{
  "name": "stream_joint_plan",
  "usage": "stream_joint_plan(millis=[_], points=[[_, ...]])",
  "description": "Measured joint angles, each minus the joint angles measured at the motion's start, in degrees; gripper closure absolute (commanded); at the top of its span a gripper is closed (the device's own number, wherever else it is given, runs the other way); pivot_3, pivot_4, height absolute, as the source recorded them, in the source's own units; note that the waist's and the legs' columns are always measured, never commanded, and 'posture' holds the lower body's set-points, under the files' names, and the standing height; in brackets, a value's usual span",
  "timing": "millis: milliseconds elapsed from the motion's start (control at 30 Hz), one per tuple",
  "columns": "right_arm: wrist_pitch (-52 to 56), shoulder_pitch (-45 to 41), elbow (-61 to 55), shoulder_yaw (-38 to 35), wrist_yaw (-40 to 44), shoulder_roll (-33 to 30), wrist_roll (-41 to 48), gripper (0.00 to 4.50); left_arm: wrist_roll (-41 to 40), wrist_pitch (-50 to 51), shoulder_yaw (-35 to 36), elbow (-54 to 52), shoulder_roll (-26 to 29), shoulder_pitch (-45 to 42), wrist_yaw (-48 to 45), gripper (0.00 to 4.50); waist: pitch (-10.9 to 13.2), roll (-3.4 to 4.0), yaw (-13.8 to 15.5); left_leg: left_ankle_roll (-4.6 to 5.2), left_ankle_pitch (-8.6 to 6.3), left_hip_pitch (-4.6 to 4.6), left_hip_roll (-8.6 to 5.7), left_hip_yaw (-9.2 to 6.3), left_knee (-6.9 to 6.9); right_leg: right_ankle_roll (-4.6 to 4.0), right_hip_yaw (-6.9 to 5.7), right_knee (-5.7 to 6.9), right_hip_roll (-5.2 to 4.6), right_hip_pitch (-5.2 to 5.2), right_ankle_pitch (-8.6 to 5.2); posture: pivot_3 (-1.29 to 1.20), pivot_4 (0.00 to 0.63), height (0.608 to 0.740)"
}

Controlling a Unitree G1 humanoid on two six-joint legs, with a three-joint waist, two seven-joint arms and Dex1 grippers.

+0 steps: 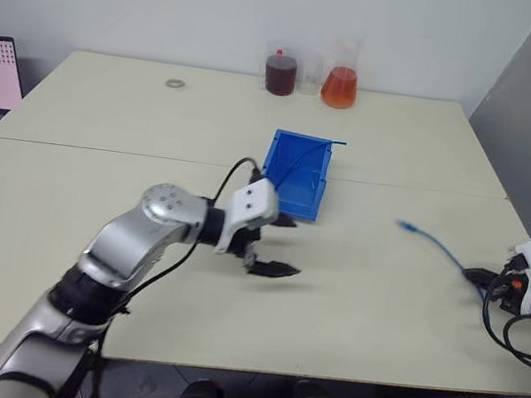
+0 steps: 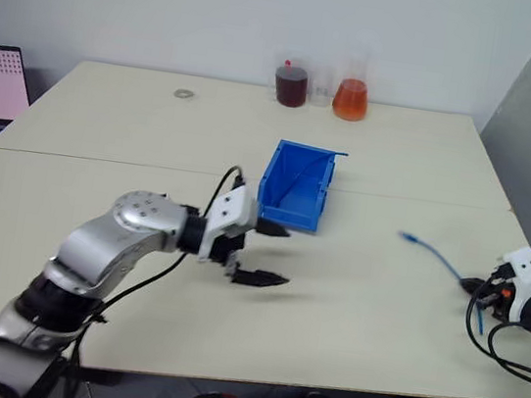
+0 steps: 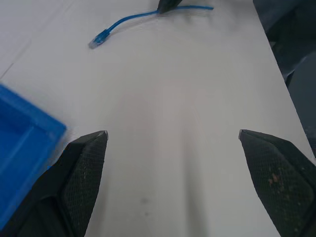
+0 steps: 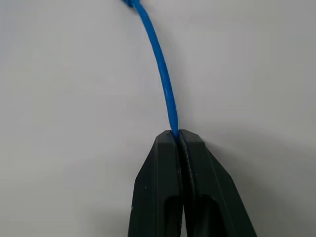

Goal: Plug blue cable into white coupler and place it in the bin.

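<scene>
1. My right gripper (image 4: pixel 177 133) is clamped on the blue cable (image 1: pixel 435 241), fingers pressed flat together with the thin cord pinched at their very tips. I judge the grip sits back from the plug so the free end stays exposed for insertion.

2. The cable runs from that gripper out over the table (image 1: pixel 87 134) toward the middle, its clear plug end pointing toward the bin (image 1: pixel 298 176). It looks slightly raised off the surface there, though I cannot be sure.

3. My left gripper (image 1: pixel 279 245) hangs low over the table just in front of the bin, fingers spread wide and holding nothing. I read that as readiness to take the mating part.

4. I cannot make out the white coupler on the table. A thin blue line shows inside the bin, and I cannot tell what it is.

5. The beakers (image 1: pixel 311 75) and a small ring (image 1: pixel 175 82) sit at the far edge, well apart from my working area.

6. The plugging step is not yet done.
</scene>
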Motion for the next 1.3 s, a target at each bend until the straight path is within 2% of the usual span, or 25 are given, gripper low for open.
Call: stream_joint_plan(millis=[100, 200, 300, 333, 533, 833, 967, 1300], points=[[4.35, 5.57, -14.16, 0.5, 1.83, -0.45, 3.09, 4.45, -0.37, 0.02, 3.36, -1.37, 5.34, 5.76, -0.61, 0.0, 0.0, -0.01, 0.04, 0.0, 0.0, 0.01, 0.01, -0.09, 0.01, 0.0, -0.05, -0.01, 0.01, 0.03, -0.01, 0.0, 0.15, 0.74], [6.67, 6.88, -21.69, 2.02, 1.05, 1.38, 4.11, 4.45, -0.39, -0.13, 5.77, -1.58, 8.21, 9.31, -1.02, 0.0, 0.01, -0.03, 0.14, 0.0, 0.0, 0.01, 0.0, -0.09, 0.03, 0.01, -0.07, -0.01, -0.02, 0.02, 0.0, 0.0, 0.15, 0.74], [7.54, 5.73, -27.27, 4.7, -2.48, 6.26, 3.96, 4.45, -0.02, -1.74, 8.37, -2.2, 11.54, 14.32, -1.1, 0.0, 0.03, -0.08, -0.04, 0.0, -0.01, 0.06, 0.04, -0.07, 0.01, 0.02, -0.03, -0.01, 0.0, 0.02, 0.01, 0.0, 0.15, 0.74], [7.96, 4.91, -29.49, 7.35, -4.61, 9.75, 3.68, 4.45, 0.43, -2.82, 9.41, -2.02, 12.68, 17.14, -1.04, 0.0, 0.04, -0.11, -0.19, 0.0, -0.01, 0.05, 0.06, -0.11, -0.01, 0.0, -0.06, 0.0, 0.01, -0.01, 0.0, 0.0, 0.15, 0.74], [9.04, 1.83, -32.51, 16.7, -9.5, 18.32, 1.94, 4.45, 1.18, -5.89, 12.81, -2.29, 14.09, 26.06, -0.21, 0.0, 0.11, -0.04, 0.51, 0.0, -0.01, -0.11, 0.13, -0.13, -0.01, -0.03, -0.09, 0.0, -0.09, -0.12, -0.01, 0.0, 0.15, 0.74], [9.09, 0.39, -32.69, 22.46, -10.34, 20.3, 0.19, 4.45, 1.98, -9.52, 16.87, 1.02, 14.55, 31.23, 0.71, 0.0, 0.12, -0.06, 1.57, 0.01, -0.02, -0.17, 0.11, -0.03, 0.0, -0.03, -0.15, -0.02, -0.18, -0.16, -0.02, 0.0, 0.15, 0.74], [9.01, -1.16, -30.64, 22.58, -10.63, 20.37, -0.89, 3.79, 2.19, -11.02, 17.06, 3.22, 14.54, 31.07, 0.68, 0.0, 0.12, -0.06, 1.52, 0.01, -0.02, -0.17, 0.11, 0.01, 0.0, -0.05, -0.2, 0.0, -0.11, -0.17, -0.02, 0.0, 0.15, 0.74], [9.47, -2.2, -29.66, 22.58, -9.67, 20.19, -0.22, 1.17, 2.12, -11.65, 16.78, 4.95, 12.5, 26.44, 1.35, 0.0, 0.12, -0.06, 1.53, 0.01, -0.02, -0.25, 0.11, 0.0, 0.0, -0.07, -0.23, 0.0, -0.09, -0.19, -0.03, 0.0, 0.15, 0.74]])
